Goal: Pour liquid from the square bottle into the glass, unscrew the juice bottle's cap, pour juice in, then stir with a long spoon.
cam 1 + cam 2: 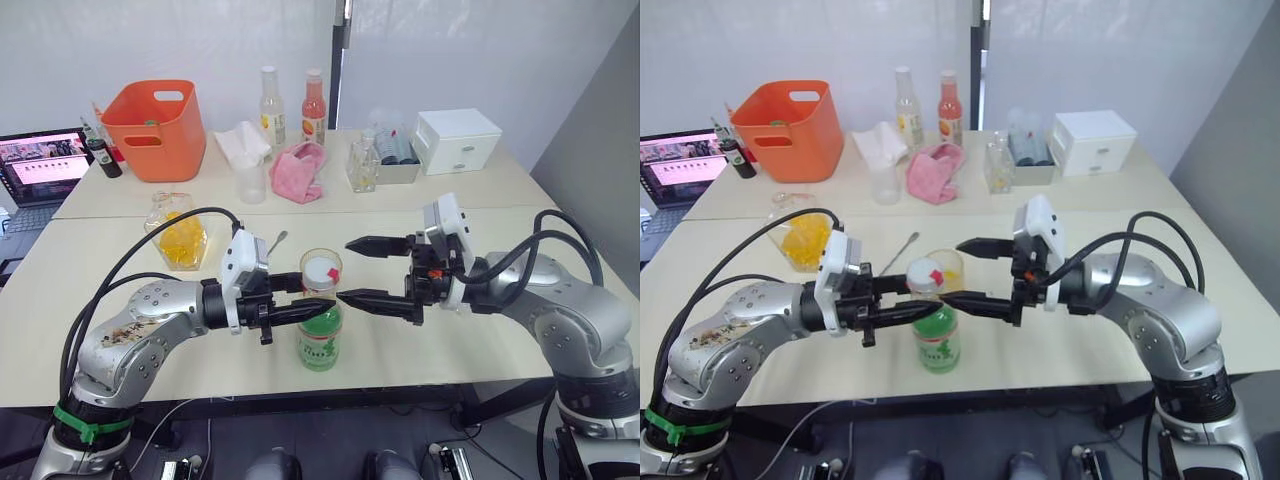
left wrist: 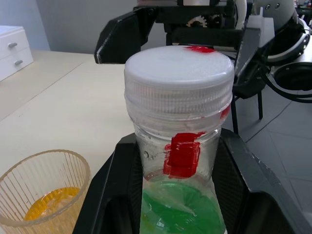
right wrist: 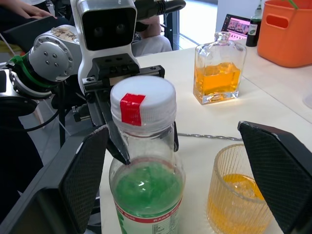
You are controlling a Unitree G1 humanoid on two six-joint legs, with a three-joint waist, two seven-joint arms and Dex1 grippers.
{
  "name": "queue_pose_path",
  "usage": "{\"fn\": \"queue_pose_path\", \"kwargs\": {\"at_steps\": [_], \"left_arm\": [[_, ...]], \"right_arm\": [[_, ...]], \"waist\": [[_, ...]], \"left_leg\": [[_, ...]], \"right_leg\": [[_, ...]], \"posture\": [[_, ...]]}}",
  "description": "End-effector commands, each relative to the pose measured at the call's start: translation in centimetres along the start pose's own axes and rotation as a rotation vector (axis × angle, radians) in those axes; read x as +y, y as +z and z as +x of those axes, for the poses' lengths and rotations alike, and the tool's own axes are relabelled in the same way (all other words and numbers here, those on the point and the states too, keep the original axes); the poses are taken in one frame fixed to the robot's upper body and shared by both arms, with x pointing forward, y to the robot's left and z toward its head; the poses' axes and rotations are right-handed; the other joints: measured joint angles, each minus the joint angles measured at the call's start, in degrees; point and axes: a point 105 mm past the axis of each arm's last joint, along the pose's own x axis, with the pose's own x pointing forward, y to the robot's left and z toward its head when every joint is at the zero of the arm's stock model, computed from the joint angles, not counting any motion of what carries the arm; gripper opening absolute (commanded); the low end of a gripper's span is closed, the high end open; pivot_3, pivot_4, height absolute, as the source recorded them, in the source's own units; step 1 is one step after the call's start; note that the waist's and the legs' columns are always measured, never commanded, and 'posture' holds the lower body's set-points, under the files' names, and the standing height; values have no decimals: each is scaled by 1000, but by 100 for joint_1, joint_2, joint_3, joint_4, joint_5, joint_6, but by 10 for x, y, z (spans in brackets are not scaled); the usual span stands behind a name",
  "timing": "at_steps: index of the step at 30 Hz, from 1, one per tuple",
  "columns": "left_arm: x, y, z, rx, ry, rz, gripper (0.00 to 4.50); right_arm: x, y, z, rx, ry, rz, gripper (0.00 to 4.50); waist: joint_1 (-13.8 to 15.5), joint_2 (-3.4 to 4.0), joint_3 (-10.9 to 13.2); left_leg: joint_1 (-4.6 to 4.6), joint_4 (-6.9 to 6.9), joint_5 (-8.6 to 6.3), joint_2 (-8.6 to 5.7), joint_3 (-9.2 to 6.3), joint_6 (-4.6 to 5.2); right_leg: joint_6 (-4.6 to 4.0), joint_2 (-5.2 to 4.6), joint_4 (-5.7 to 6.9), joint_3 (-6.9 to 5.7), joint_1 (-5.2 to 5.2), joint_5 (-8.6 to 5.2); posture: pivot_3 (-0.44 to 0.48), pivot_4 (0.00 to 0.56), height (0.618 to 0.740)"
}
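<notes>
Nearest the table's front edge, your clear round plastic juice bottle with the green label [image 1: 320, 335] stands upright, its small white screw cap with red marks [image 1: 319, 271] not yet off. Your left gripper [image 1: 300, 297] is clamped on the bottle's neck just under that cap, fingers pressed to both sides. Your right gripper [image 1: 365, 270] hangs spread wide beside the cap, both fingers about level with it, one toward the back and the other toward the front, touching nothing.

Just behind the bottle sits the ribbed clear glass tumbler [image 3: 239, 195], with orange liquid already in its bottom, so by my reading the first pour is done and unscrewing is the step in hand. Watch that tumbler: it stands very near the right gripper's far finger, and a wide closing sweep could knock it over. If you close on the bottle's shoulder instead of the cap, the twist will turn the whole bottle in the left grip.

Further back, the long thin silver metal bar spoon [image 1: 277, 242] lies flat on the table. Toward the left edge stands the squat square clear glass decanter of orange-yellow liquid [image 1: 181, 234]. Near the far edge an orange plastic tub [image 1: 155, 128] sits
</notes>
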Motion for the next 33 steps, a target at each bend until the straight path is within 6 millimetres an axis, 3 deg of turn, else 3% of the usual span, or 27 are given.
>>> {"fn": "queue_pose_path", "kwargs": {"at_steps": [1, 10, 18, 20, 27, 28, 33], "left_arm": [[3, 10, 0, -18, 0, 75, 1454], [5, 9, 1, -18, 1, 81, 1454], [4, 8, 0, -10, -2, 80, 1454], [4, 8, 0, -7, -3, 79, 1454], [4, 8, -1, -1, -4, 77, 1454], [4, 8, -1, -1, -4, 77, 1454], [4, 7, -1, 1, -4, 76, 1454]], "right_arm": [[11, 14, 7, -25, 48, -54, 4500], [17, 15, 18, -10, 62, -82, 4500], [18, 12, 24, -7, 59, -78, 1921], [18, 13, 24, -14, 62, -75, 1703], [18, 15, 25, -18, 62, -72, 1703], [18, 15, 25, -19, 57, -74, 2754], [19, 19, 25, -38, 59, -74, 4410]], "waist": [[2, 0, 0], [0, 0, 0], [0, 0, 0], [2, 0, 0], [-1, 0, 0], [-1, 0, 0], [-1, 0, 0]], "left_leg": [[0, 0, 0, 0, 0, 0], [0, 1, 0, 0, 0, 0], [0, 1, 0, 0, 0, 0], [0, 1, 0, 0, 0, 0], [0, 1, 0, 0, 0, 0], [0, 1, 0, 0, 0, 0], [0, 1, 0, 0, 0, 0]], "right_leg": [[0, 0, 0, 0, 0, 0], [0, -1, 3, 0, 0, 0], [0, -1, 3, 0, 0, 0], [0, -1, 3, 0, 0, 0], [0, -1, 3, 0, 0, 0], [0, -1, 3, 0, 0, 0], [0, -1, 3, 0, 0, 0]], "posture": [[0, 150, 713], [0, 150, 713], [0, 150, 713], [0, 150, 713], [0, 150, 713], [0, 150, 713], [0, 150, 713]]}}
